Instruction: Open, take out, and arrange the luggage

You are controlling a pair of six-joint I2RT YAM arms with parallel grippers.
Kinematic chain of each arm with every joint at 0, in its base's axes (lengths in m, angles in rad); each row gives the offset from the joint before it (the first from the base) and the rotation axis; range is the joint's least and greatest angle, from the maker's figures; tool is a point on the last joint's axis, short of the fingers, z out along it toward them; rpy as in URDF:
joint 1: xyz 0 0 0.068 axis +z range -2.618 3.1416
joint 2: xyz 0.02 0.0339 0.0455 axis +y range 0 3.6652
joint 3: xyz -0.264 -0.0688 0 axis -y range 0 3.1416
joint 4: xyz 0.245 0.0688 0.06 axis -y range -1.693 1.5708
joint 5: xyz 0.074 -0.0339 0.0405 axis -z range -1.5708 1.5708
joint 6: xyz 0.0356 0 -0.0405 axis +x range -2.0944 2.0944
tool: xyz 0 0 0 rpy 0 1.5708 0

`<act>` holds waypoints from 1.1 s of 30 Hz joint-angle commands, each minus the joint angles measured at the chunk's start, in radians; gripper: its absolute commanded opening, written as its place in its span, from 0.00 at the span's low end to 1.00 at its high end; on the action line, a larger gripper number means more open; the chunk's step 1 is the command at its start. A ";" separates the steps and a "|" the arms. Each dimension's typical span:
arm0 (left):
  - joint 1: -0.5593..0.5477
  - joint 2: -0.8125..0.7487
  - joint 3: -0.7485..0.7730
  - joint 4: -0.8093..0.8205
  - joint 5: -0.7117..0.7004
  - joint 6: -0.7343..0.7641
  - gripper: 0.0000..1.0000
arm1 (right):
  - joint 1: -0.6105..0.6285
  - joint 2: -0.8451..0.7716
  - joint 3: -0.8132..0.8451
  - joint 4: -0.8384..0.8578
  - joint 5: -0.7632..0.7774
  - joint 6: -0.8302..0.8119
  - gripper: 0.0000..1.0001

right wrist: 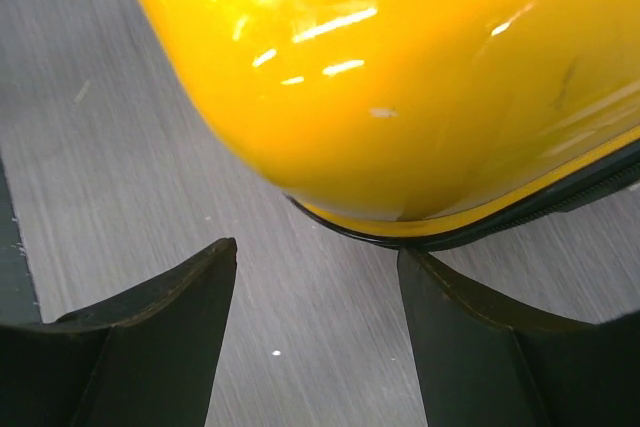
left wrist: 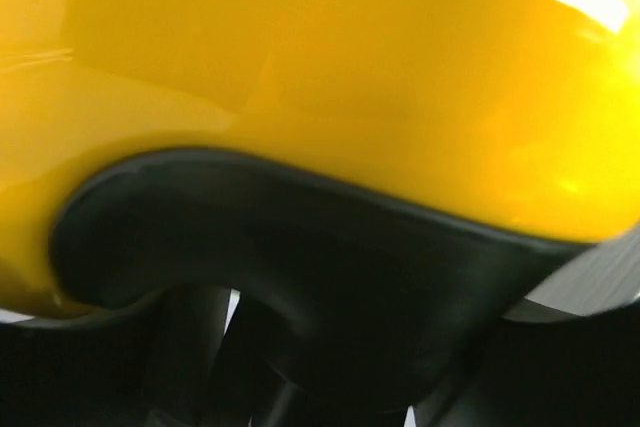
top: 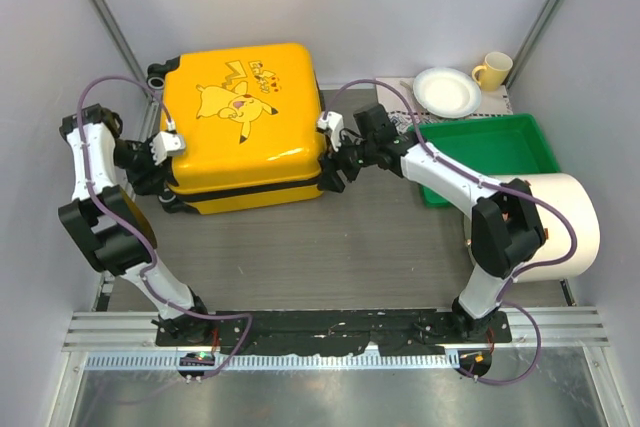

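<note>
Luggage (top: 243, 127) flat overhead; right claw (right wrist: 315, 252) wide, empty in wrist view; left claw (top: 163, 162) open, close-up blurred.

Open tabletop (top: 340, 247) nearside of luggage (top: 242, 132)

luggage (top: 240, 117): glossy smooth yellow hard shell | table (top: 340, 247): matt grey grained surface | tray (top: 490, 152): shiny green plastic

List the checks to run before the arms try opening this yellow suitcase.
1. Pikachu suitcase lying flat, shells closed: ok.
2. Right gripper at its near right corner, jaws open, nothing between them: ok.
3. Left gripper at its left side, jaws open: ok.
4. Black zipper trim unzipped: cannot tell.
5. Green tray and white plate apart from the suitcase: ok.
</note>
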 commanded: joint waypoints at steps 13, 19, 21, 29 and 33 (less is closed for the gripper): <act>0.000 -0.048 -0.108 0.042 -0.048 0.159 0.10 | -0.307 -0.125 -0.081 0.044 -0.230 -0.444 0.73; 0.000 -0.005 -0.059 0.086 -0.036 0.132 0.02 | -0.310 0.014 -0.026 0.127 -0.300 -0.533 0.68; 0.000 0.005 -0.045 0.085 -0.037 0.125 0.01 | -0.310 0.049 0.008 0.185 -0.332 -0.503 0.68; -0.001 0.003 -0.059 0.102 -0.048 0.107 0.00 | -0.295 0.128 -0.067 0.696 -0.348 -0.196 0.61; -0.001 0.008 -0.048 0.103 -0.041 0.090 0.00 | -0.275 0.146 -0.123 0.885 -0.290 -0.080 0.55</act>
